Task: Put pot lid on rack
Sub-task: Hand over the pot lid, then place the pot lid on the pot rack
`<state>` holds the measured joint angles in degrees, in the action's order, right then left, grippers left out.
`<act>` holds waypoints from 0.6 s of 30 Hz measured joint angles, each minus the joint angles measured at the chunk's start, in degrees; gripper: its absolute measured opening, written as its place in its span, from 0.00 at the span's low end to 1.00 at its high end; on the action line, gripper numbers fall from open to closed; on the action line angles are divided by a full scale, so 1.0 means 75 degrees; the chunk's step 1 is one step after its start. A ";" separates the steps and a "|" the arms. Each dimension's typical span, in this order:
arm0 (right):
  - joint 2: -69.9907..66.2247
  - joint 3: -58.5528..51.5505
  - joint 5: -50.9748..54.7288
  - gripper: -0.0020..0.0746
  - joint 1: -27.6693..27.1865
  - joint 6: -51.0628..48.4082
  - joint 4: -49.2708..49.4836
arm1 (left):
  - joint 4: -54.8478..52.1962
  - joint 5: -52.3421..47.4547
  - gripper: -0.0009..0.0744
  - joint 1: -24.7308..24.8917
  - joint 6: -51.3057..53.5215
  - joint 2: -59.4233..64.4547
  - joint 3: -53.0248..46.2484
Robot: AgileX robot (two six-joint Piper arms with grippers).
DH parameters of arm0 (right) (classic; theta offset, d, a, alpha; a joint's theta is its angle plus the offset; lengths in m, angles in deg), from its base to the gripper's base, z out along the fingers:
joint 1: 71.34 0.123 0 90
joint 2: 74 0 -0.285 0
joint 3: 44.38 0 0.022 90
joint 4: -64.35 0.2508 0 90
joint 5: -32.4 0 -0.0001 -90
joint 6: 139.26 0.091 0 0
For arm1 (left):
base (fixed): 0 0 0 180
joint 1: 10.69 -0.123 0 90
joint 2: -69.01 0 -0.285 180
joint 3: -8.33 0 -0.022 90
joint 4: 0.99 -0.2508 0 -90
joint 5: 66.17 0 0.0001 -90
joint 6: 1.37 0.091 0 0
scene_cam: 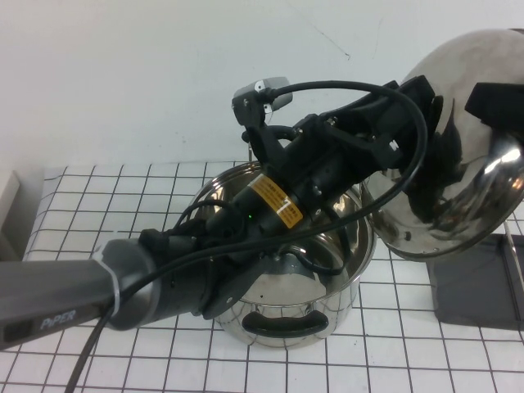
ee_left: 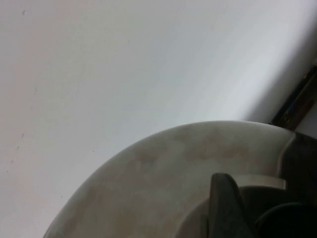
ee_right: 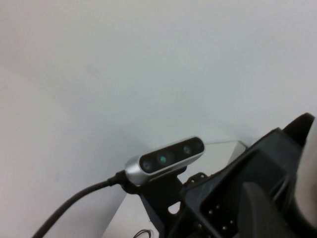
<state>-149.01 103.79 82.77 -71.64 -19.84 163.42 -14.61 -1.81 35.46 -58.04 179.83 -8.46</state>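
Pot lid [scene_cam: 454, 155] up at the right edge of the high view, tilted on edge, dome toward the camera, above the rack [scene_cam: 475, 282] at lower right and clear of the pot [scene_cam: 286, 270] at centre. Left gripper [scene_cam: 413, 90] reaching from lower left to the lid's far side, presumably clamped on its hidden knob; right gripper [scene_cam: 495, 102] at the lid's upper right, grip impossible to tell. Best lowered slowly, kept on edge, rim guided between the wire rods [scene_cam: 514, 270] before letting go.

Steel pot [scene_cam: 291, 282] on checkered tablecloth [scene_cam: 98, 213].
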 joint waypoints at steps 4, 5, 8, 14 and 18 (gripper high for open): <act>-0.0010 0.0015 0.0007 0.18 0.0000 0.0000 0.0000 | 0.0044 0.0000 0.43 -0.0015 -0.0071 0.0000 0.0000; -0.0010 0.0015 0.0020 0.18 0.0000 0.0000 0.0000 | 0.0020 0.0000 0.43 -0.0032 -0.0111 0.0000 0.0000; -0.0017 0.0031 0.0039 0.16 0.0006 -0.0103 -0.0028 | -0.0286 0.0000 0.45 -0.0220 -0.0391 0.0000 0.0000; -0.0078 0.0112 -0.0287 0.15 0.0006 -0.0889 -0.0385 | -0.0973 0.0137 0.84 -0.1009 -0.1741 0.0000 0.0034; -0.0029 0.0456 -0.0255 0.15 0.0006 -0.1345 -0.0402 | -0.2203 0.0157 0.88 -0.1721 -0.2190 -0.0015 0.0034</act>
<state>-149.23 107.22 80.85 -71.60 -29.93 160.40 -31.13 -0.63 22.55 -74.46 179.72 -8.21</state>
